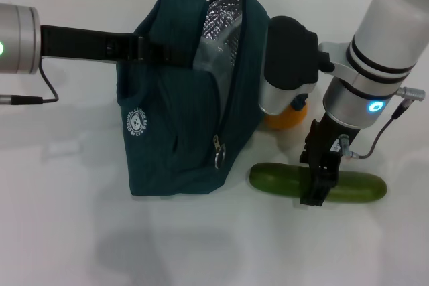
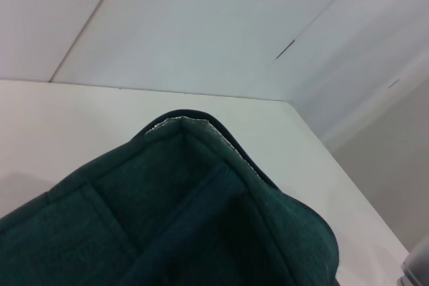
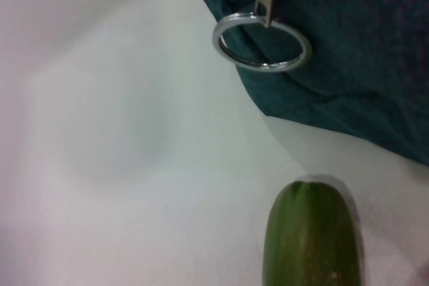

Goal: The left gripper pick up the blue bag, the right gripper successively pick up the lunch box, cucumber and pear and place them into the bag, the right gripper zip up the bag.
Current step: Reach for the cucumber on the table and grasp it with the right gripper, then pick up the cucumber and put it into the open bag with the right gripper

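The cucumber point(image 1: 315, 183) lies flat on the worktop point(image 1: 67, 232) at the lower right of the head view, its long axis running left to right across the frame. The right tool point(image 1: 316, 189) is set down over it at about its middle, fingers crossing the long axis at a right angle. Whether the fingers are already clamped on the cucumber or only straddling it cannot be told.

Left of the cucumber's near end stands the bag point(image 1: 181, 132), just beside it, its foil-lined mouth open at the upper centre. A lift up and to the left is judged to be what the placing calls for. The pear point(image 1: 287, 117) shows partly behind the right arm, beside the bag.

The bag's top edge is held by the left tool point(image 1: 164, 53), clamped on it from the upper left.
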